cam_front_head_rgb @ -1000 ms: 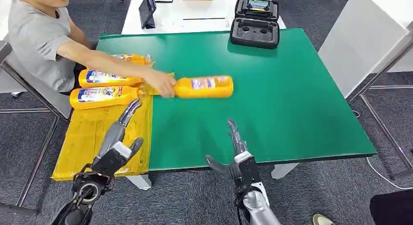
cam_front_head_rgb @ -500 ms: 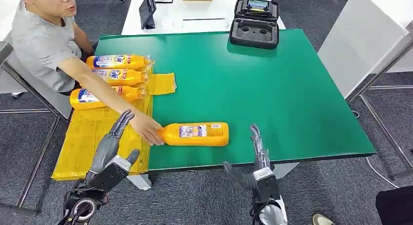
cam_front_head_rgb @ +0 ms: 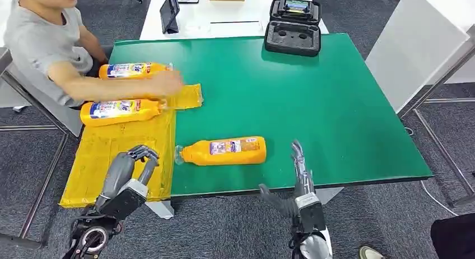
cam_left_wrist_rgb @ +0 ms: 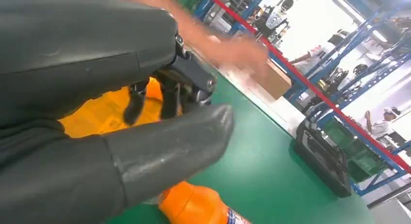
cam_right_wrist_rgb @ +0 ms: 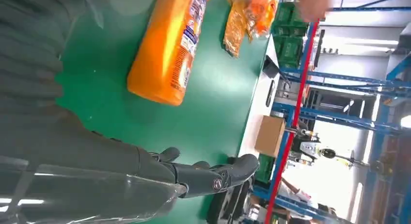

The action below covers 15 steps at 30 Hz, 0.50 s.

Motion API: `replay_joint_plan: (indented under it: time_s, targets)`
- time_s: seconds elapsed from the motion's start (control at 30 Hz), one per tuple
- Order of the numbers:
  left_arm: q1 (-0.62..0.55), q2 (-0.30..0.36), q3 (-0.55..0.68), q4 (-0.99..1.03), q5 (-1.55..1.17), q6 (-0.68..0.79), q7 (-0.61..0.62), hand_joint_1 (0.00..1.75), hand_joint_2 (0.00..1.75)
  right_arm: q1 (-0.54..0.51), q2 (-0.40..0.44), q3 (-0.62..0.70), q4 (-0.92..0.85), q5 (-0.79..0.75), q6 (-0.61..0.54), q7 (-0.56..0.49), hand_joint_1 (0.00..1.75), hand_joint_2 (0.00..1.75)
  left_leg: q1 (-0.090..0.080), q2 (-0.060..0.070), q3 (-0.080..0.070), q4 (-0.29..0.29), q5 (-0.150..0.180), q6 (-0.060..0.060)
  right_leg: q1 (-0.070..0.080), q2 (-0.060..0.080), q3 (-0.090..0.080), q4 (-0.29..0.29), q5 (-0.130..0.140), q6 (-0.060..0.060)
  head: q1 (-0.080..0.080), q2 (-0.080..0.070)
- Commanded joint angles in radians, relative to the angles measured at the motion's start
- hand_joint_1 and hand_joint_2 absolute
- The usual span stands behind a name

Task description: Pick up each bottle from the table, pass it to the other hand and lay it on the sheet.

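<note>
Bottle [cam_front_head_rgb: 224, 151] orange, blue-white label, clear cap, lying flat on table [cam_front_head_rgb: 336, 113].

The left hand [cam_front_head_rgb: 130, 170] hangs over the front left edge of the table [cam_front_head_rgb: 336, 102], its fingers curled in on nothing. The right hand [cam_front_head_rgb: 297, 183] sits at the table's front edge, fingers straight, thumb spread, empty.
</note>
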Motion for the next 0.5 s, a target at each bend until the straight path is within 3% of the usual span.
replay_joint_plan:
  time_s: [0.03, 0.07, 0.13, 0.43, 0.47, 0.5]
  targets:
    - [-0.049, 0.011, -0.002, 0.084, 0.007, -0.005, -0.003, 1.40, 0.00, 0.001, 0.003, -0.034, -0.015, 0.003, -0.001, 0.005, 0.00, 1.75, -0.001, -0.001, 0.003, -0.001, -0.001, 0.000, 0.000, -0.002, 0.003, -0.001, -0.001, 0.000, 0.000, 0.000]
    - [-0.051, 0.005, 0.000, 0.085, 0.013, -0.001, -0.003, 1.13, 0.00, 0.001, 0.000, -0.034, -0.016, 0.004, -0.002, 0.005, 0.00, 1.75, -0.001, -0.001, 0.005, -0.001, -0.001, 0.000, 0.000, -0.002, 0.005, -0.001, -0.002, 0.000, 0.000, 0.000]
    - [-0.059, -0.012, 0.005, 0.087, 0.027, -0.005, 0.000, 0.00, 0.00, 0.001, -0.004, -0.035, -0.018, 0.008, -0.007, 0.005, 0.00, 1.75, -0.001, -0.001, 0.005, -0.002, -0.001, 0.000, 0.000, -0.003, 0.005, -0.001, -0.002, 0.000, 0.000, 0.000]
    - [-0.059, -0.017, 0.015, 0.077, 0.042, -0.014, 0.001, 0.00, 0.00, -0.012, 0.000, -0.024, 0.003, 0.006, 0.000, 0.005, 0.00, 1.75, -0.001, -0.001, 0.005, -0.002, -0.001, 0.000, 0.000, -0.002, 0.005, -0.001, -0.002, 0.000, 0.000, 0.000]
    - [-0.058, -0.013, 0.017, 0.077, 0.043, -0.016, 0.000, 0.00, 1.75, -0.017, 0.002, -0.022, 0.012, 0.004, 0.004, 0.005, 0.00, 1.75, 0.000, 0.000, 0.004, -0.001, -0.001, 0.000, 0.000, -0.001, 0.004, -0.001, -0.001, 0.000, 0.000, 0.000]
    - [-0.058, -0.013, 0.017, 0.077, 0.043, -0.016, 0.000, 0.00, 1.75, -0.017, 0.002, -0.022, 0.012, 0.004, 0.004, 0.005, 0.00, 1.75, 0.000, 0.000, 0.002, -0.001, 0.000, 0.000, 0.000, -0.001, 0.002, -0.001, -0.001, 0.000, 0.000, 0.000]
